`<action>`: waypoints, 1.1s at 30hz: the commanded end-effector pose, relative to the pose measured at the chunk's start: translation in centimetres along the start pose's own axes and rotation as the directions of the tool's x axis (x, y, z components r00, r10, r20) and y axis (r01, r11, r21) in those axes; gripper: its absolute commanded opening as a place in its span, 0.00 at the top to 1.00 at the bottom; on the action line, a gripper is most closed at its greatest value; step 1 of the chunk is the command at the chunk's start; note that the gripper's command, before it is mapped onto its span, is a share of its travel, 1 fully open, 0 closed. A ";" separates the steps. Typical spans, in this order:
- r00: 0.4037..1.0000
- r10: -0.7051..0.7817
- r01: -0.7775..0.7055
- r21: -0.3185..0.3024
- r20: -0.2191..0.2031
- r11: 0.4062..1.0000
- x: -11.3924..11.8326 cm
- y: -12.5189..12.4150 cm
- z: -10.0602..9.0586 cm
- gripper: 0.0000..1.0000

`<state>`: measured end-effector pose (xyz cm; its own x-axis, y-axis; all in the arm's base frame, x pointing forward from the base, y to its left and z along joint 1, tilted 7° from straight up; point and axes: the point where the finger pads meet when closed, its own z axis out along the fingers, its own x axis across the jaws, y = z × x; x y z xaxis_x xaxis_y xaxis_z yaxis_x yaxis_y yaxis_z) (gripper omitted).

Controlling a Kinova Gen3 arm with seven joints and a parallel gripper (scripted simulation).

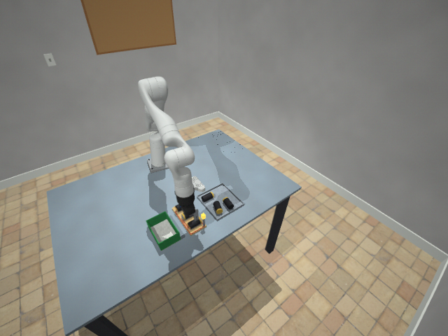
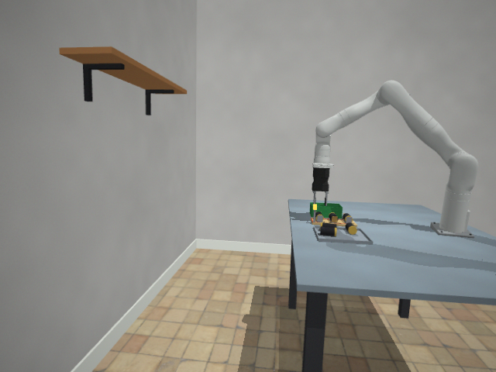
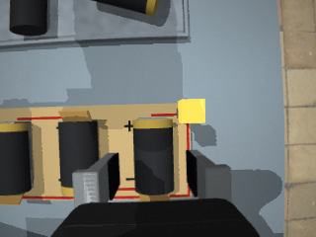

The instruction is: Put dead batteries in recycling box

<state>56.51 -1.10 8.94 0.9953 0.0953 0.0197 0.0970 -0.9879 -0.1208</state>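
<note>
My gripper [image 2: 320, 204] [image 3: 152, 167] is open, pointing down above the holder, its fingers on either side of the battery nearest the bulb [image 3: 153, 158] [image 2: 319, 217], holding nothing. The wooden holder [image 3: 116, 140] bears three batteries side by side. The nearest-bulb and left battery [image 3: 14, 160] have gold ends at the top of the wrist view; the middle battery [image 3: 79, 148] has its gold end at the bottom. The bulb [image 1: 203, 215] [image 2: 315, 207] [image 3: 192, 111] is bright yellow. Three batteries lie in the tray [image 1: 230, 212] [image 3: 186, 20]. The green box [image 1: 171, 241] [image 2: 336, 210] stands upright; no battery shows inside.
The box stands close beside the holder's long side, with the tray on the opposite side. The bulb rises at the holder's corner, near my fingers. The table's front edge [image 1: 137, 288] is a short way beyond the bulb end of the holder.
</note>
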 end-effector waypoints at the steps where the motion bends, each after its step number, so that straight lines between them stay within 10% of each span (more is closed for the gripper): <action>1: 1.000 0.000 0.000 -0.001 -0.003 1.000 0.1 0.0 -0.3 0.10; 13: 1.000 0.000 0.000 -0.001 -0.003 1.000 0.1 0.0 -5.7 0.10; 33: 1.000 0.000 0.000 -0.001 -0.003 1.000 0.0 -0.1 -5.9 0.10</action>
<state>56.42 -1.72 14.63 0.9953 0.0951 0.0197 0.0968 -0.9879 -0.1208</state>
